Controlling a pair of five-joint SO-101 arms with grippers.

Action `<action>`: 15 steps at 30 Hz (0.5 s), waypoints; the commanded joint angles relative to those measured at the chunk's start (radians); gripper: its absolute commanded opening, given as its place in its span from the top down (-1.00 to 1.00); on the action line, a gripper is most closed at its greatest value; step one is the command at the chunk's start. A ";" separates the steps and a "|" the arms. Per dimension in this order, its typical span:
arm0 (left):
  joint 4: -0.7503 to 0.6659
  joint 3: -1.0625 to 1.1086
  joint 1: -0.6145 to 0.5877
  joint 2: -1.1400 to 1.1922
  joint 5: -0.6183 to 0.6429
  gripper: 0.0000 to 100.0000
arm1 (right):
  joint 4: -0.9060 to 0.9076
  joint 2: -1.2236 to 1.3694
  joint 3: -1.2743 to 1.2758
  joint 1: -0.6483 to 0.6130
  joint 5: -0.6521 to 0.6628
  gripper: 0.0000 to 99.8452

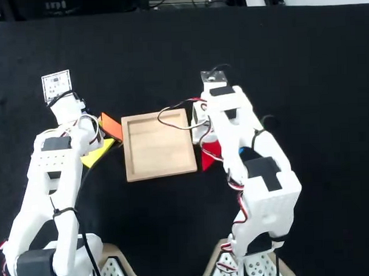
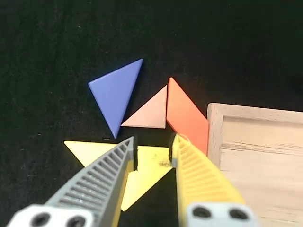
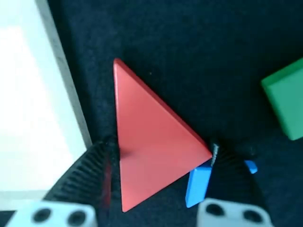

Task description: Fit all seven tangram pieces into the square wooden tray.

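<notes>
The square wooden tray [image 1: 157, 145] lies between the two arms with nothing in it. My left gripper [image 2: 154, 140] is open just above the yellow triangle [image 2: 147, 168], one finger on each side of it. Beyond it lie a blue triangle [image 2: 116, 92], a peach triangle [image 2: 150, 114] and an orange parallelogram [image 2: 187, 116] beside the tray's rim [image 2: 215, 130]. My right gripper [image 3: 163, 151] is at table level just outside the tray, and both fingers touch the red triangle [image 3: 151, 142]. A blue piece [image 3: 198, 185] lies against the red one. A green piece [image 3: 286, 101] lies farther off.
From above, the yellow piece [image 1: 97, 154] and the orange piece [image 1: 111, 125] lie left of the tray, and the red triangle [image 1: 210, 154] lies at its right edge under the right arm. Black cloth covers the table, with open room at the far side and in front.
</notes>
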 commanded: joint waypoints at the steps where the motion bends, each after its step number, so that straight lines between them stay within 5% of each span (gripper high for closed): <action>1: -0.018 -0.008 0.012 -0.005 0.009 0.70 | -0.008 -0.081 -0.028 0.012 0.063 0.66; 7: -0.020 -0.008 0.010 -0.005 0.009 0.70 | -0.011 -0.220 -0.005 0.034 0.209 0.66; 15: -0.020 -0.018 -0.139 -0.015 0.011 0.70 | -0.015 -0.355 -0.013 -0.034 0.698 0.66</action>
